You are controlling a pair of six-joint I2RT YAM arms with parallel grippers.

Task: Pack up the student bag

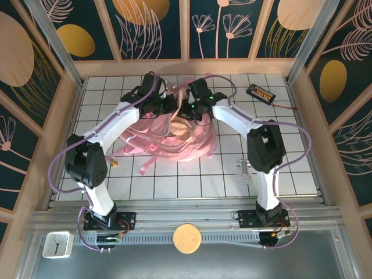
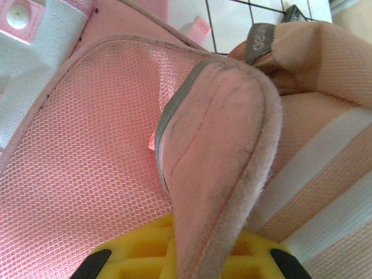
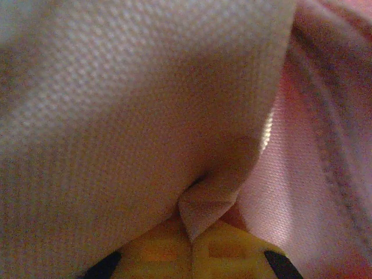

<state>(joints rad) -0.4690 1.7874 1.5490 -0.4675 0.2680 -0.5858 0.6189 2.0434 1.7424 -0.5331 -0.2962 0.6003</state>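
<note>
1. The top external camera looks steeply down from far, over the whole table (image 1: 290,165).
2. Both wrist cameras face the student bag (image 2: 87,174) fabric from very near.
3. All three views share this bag.

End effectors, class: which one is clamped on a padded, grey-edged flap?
The left end effector, on a thick flap of the student bag; the right end effector pinches only a thin fabric fold.
</note>
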